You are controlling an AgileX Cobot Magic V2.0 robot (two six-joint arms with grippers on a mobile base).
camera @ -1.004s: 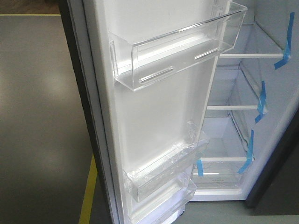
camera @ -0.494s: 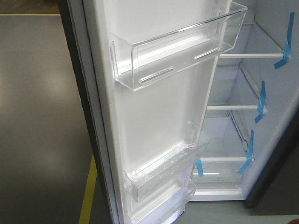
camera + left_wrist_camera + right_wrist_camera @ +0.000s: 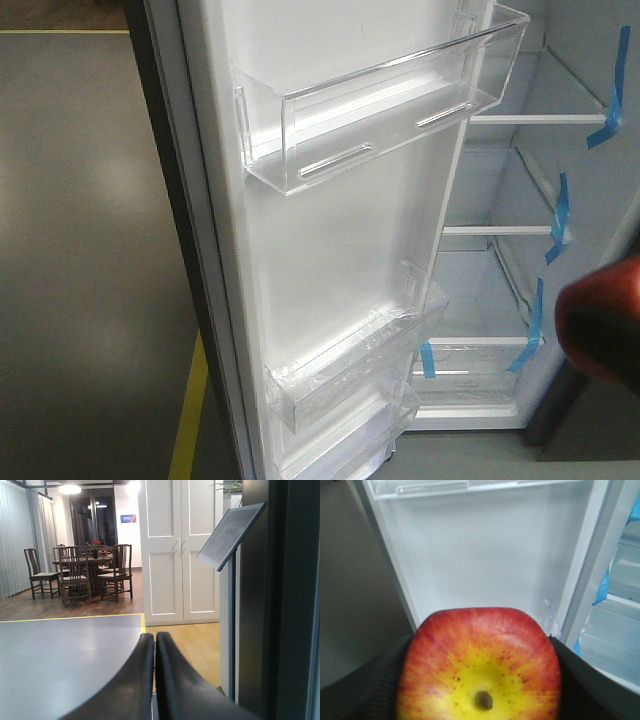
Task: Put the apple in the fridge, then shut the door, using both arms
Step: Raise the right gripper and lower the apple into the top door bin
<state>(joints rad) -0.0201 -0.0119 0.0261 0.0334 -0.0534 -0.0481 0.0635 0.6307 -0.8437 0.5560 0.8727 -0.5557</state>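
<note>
Apple [image 3: 600, 318] blurred, cut by right edge, front view.

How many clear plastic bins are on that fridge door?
3 clear plastic bins: one near the top, one lower down, one just beneath it; more may be hidden.

Apple [image 3: 479, 665]: one. Fridge [image 3: 490, 190]: one. Door [image 3: 340, 250]: one. Clear bins [image 3: 380, 110] on door: three. Glass shelves [image 3: 500, 232]: three. Blue tape strips [image 3: 560, 215]: four. White cupboard doors [image 3: 162, 550] beyond left gripper [image 3: 154, 637]: two. Dining table [image 3: 82, 560]: one.
</note>
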